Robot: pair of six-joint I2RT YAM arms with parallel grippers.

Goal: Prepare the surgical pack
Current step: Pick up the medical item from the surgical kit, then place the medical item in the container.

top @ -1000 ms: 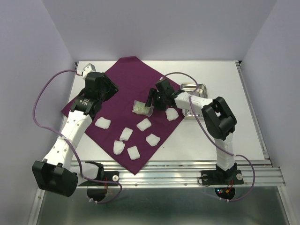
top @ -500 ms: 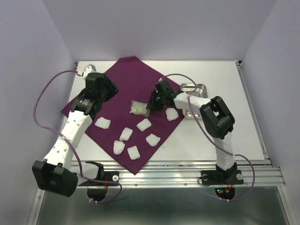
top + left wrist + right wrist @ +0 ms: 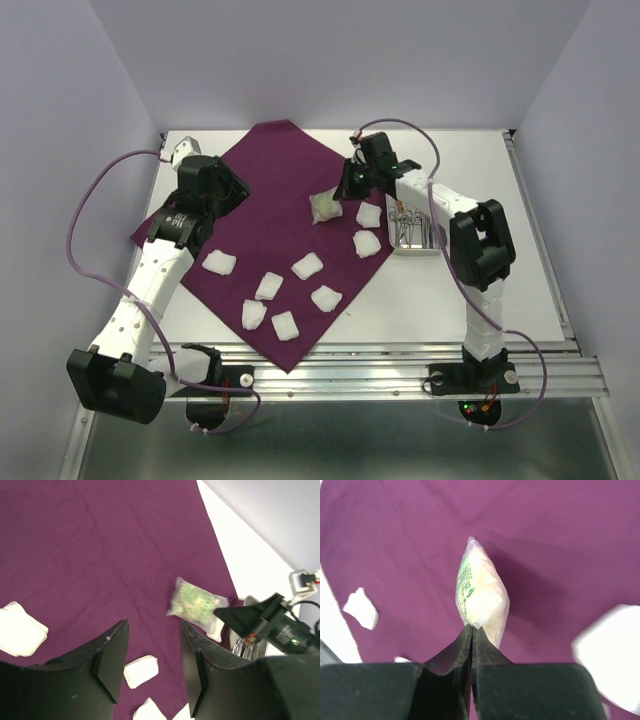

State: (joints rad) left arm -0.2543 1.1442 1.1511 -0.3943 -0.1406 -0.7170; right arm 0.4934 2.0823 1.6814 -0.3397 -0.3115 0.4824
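The surgical pack, a large deep-purple cloth, lies spread like a diamond on the white table. My right gripper is shut on the edge of a small clear plastic packet with green print. The packet hangs above the cloth's right part. My left gripper hovers open over the cloth's left side, with nothing between its fingers.
Several white gauze pads are scattered on the near half of the cloth, two of them by its right corner. A small steel tray with metal instruments sits right of the cloth, partly under the right arm.
My right gripper has shut on the packet and carried it up, back and to the right from the cloth's middle. The left arm has stayed put.
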